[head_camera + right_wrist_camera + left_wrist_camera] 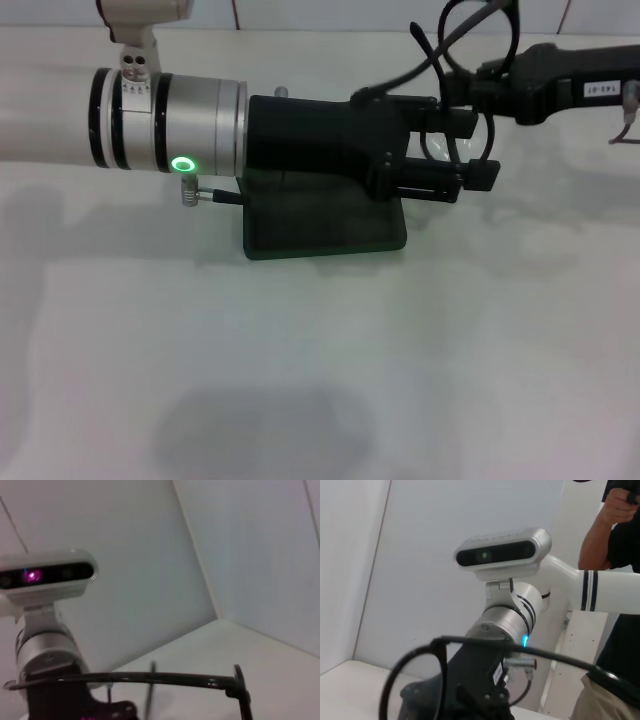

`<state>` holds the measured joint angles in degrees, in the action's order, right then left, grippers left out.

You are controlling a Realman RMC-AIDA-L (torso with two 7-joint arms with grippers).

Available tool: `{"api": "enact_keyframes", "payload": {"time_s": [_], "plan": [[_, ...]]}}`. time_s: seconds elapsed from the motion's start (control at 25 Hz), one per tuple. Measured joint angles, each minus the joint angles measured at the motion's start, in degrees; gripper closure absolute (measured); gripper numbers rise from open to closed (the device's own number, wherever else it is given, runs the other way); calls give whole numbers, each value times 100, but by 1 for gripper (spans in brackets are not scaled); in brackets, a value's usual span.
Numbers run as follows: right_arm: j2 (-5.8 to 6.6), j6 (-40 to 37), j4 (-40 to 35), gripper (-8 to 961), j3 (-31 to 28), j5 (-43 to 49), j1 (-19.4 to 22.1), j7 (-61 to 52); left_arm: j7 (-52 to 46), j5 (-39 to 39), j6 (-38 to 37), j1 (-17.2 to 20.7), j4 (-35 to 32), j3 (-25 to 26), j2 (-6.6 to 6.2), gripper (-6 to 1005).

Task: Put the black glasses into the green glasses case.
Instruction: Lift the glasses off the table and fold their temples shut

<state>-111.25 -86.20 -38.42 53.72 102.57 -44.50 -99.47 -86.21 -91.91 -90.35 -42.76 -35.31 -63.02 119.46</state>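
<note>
The black glasses [424,45] hang in the air at the back right, over the table. My right gripper [466,86] reaches in from the right and looks shut on them near the frame. My left gripper [450,150] lies across the middle of the head view, its fingers apart, just below the right one. The green glasses case [320,232] sits on the table under the left gripper, mostly hidden by it. The left wrist view shows a round rim and a long temple arm [555,656]. The right wrist view shows a temple arm [150,679].
A white table [320,380] stretches toward me. A small metal connector [190,192] sticks out under the left wrist. A person [615,535] stands behind my right arm in the left wrist view. White walls close the back.
</note>
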Motion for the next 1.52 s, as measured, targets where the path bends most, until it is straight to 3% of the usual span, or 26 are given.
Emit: {"api": "enact_keyframes", "payload": {"time_s": [0.6, 1.2, 1.52], "plan": [[56, 141, 2, 851, 168, 59, -14, -3, -33, -15, -46, 4, -8, -10, -33, 301], [-40, 23, -41, 851, 413, 369, -128, -3, -23, -10, -46, -5, -64, -9, -46, 301], [-17, -20, -31, 852, 347, 289, -123, -2, -1, -7, -40, 49, -63, 91, -67, 301]]}}
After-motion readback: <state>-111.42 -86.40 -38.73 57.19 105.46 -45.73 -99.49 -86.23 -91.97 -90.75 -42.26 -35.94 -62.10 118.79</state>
